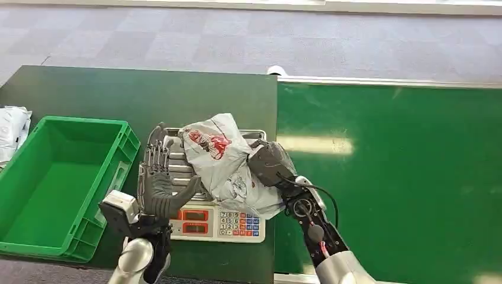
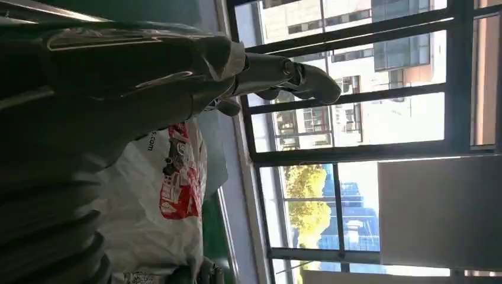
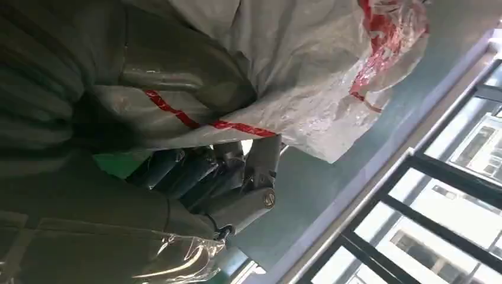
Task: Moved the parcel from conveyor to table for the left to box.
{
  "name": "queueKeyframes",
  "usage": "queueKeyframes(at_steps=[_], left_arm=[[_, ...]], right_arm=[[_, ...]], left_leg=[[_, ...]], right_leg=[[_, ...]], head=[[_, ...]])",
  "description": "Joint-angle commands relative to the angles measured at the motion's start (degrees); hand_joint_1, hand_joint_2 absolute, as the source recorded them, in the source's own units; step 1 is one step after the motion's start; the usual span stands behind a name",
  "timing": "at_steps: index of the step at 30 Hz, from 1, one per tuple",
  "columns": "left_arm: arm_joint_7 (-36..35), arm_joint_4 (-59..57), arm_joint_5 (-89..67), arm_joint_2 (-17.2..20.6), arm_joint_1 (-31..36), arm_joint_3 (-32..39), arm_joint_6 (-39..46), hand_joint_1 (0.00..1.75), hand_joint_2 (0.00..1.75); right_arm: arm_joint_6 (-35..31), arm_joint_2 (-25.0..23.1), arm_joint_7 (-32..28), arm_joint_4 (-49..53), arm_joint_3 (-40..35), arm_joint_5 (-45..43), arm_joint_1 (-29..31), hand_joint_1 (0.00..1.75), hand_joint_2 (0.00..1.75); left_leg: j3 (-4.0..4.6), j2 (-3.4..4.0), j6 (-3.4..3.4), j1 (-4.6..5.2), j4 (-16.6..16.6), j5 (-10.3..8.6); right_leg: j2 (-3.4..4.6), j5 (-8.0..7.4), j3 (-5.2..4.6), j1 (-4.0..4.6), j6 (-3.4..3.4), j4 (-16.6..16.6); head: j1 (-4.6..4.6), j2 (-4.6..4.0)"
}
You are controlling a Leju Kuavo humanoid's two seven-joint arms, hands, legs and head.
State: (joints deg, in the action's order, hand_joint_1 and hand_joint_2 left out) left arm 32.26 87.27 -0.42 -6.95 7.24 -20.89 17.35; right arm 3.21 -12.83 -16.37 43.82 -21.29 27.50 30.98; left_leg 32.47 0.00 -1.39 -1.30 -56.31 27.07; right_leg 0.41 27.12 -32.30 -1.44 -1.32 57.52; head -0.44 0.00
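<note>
1. Head view, parcel and hands. The parcel, a crumpled grey-white plastic mailer bag with a red print, lies on the steel platter of a weighing scale, which stands on the dark green table beside the conveyor's edge. The bag's long axis runs from far-left to near-right across the platter. The right hand rests against the bag's right flank, fingers wrapped into the plastic; it looks to have hold of the bag. The left hand stands just beside the bag's left edge, palm toward it, fingers spread and upright, holding nothing. The bag lies between the two hands, the right one in contact, the left one next to it.

2. Head view, surroundings. A green plastic crate sits to the left of the scale, beyond the left hand. The green conveyor belt lies to the right. A further white bag shows at the table's left edge. Judged route to the crate: leftward over the near crate wall, with the left hand's own fingers in that path.

3. Left wrist view. The parcel lies close under the left hand; fingers extended, nothing in them. Windows behind.

4. Right wrist view. The right hand has dark fingers curled beneath the parcel, thumb cover pressed to the plastic, red-striped film bunched against it; a grip, by appearance.
</note>
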Motion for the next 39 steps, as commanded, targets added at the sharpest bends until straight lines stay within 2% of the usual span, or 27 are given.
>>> queueKeyframes(at_steps=[1,9,12,15,18,21,28,31,33,37,39], left_arm=[[-0.8,-1.7,-0.9,-0.2,-0.3,2.4,1.2,0.0,1.75],[-0.7,-1.0,-1.1,0.0,-2.2,3.4,1.7,0.0,1.75],[-0.5,-0.1,-1.5,-0.2,-3.6,4.0,2.1,0.0,1.75],[-0.5,-0.1,-1.6,-0.2,-3.7,4.0,2.1,0.0,1.75],[-0.3,-0.6,-1.6,-0.7,-3.4,4.7,2.0,0.0,1.75],[-0.3,-0.9,-1.7,-1.0,-3.0,5.0,1.6,0.0,1.75],[-0.3,-0.9,-1.8,-1.0,-3.1,4.9,1.4,0.0,1.75],[-0.4,-0.7,-1.9,-1.0,-3.3,5.1,1.1,0.0,1.75],[-0.6,-0.1,-2.2,-0.8,-4.1,5.3,0.7,0.0,1.75],[-0.6,0.3,-2.3,-0.9,-4.5,5.6,0.6,0.0,1.75],[-0.6,2.0,-2.8,-0.6,-6.6,6.7,0.8,0.0,1.75]], right_arm=[[-5.3,-0.3,1.6,-13.6,2.2,-1.9,5.3,0.0,1.75],[-7.7,0.5,0.3,-6.6,4.0,-2.0,3.7,0.0,1.75],[-10.0,1.0,-4.2,1.5,4.9,-3.3,1.3,0.0,1.75],[-9.7,1.1,-3.8,2.5,5.0,-3.6,0.9,0.0,1.75],[-11.5,1.5,-8.9,11.5,4.9,-6.5,-1.5,0.0,1.75],[-12.2,2.2,-9.0,19.9,4.5,-8.7,-3.8,0.0,1.75],[-12.5,2.5,-8.9,21.1,4.3,-8.9,-4.4,0.0,1.75],[-13.6,3.4,-9.3,25.4,4.2,-9.5,-5.9,0.0,1.75],[-16.9,5.8,-8.1,34.1,3.5,-6.3,-10.3,0.0,1.75],[-16.6,6.5,-7.3,36.6,3.7,-5.8,-12.1,0.0,1.75],[-18.5,7.6,-6.5,38.7,5.2,-3.2,-16.2,0.0,1.75]], left_leg=[[-0.08,0.04,0.09,0.02,0.1,-0.04],[-0.03,0.02,0.08,0.03,0.0,-0.02],[0.0,0.01,0.07,0.02,0.0,-0.02],[0.02,-0.01,0.08,0.03,0.0,-0.02],[0.01,-0.05,0.06,0.02,0.0,-0.02],[0.06,-0.1,0.12,0.03,0.0,-0.04],[-0.02,-0.07,0.09,0.01,0.0,-0.04],[-0.01,-0.1,0.09,0.01,0.0,-0.05],[0.0,-0.09,0.07,0.01,0.0,-0.02],[-0.03,-0.17,0.12,0.0,0.1,-0.02],[-0.03,-0.04,0.07,0.0,0.0,0.02]], right_leg=[[0.01,-0.05,0.04,0.01,0.11,-0.1],[-0.01,-0.02,0.01,0.0,0.09,0.0],[-0.01,-0.02,-0.03,0.01,0.09,0.0],[-0.04,-0.01,-0.05,0.0,0.08,0.0],[-0.06,0.0,-0.04,0.0,0.06,0.0],[-0.15,-0.01,-0.06,0.01,0.12,0.0],[-0.11,-0.01,0.0,0.02,0.11,0.0],[-0.13,-0.01,0.0,0.02,0.11,0.0],[-0.11,0.0,-0.01,0.02,0.07,0.0],[-0.21,0.02,0.08,0.03,0.1,-0.1],[-0.06,0.01,0.02,0.02,0.06,-0.1]], head=[[-0.04,0.0],[-0.02,0.0],[-0.04,0.0],[-0.04,0.0],[-0.02,0.0],[-0.02,0.0],[-0.02,0.0],[-0.02,0.0],[-0.02,0.0],[-0.02,0.0],[-0.02,0.0]])
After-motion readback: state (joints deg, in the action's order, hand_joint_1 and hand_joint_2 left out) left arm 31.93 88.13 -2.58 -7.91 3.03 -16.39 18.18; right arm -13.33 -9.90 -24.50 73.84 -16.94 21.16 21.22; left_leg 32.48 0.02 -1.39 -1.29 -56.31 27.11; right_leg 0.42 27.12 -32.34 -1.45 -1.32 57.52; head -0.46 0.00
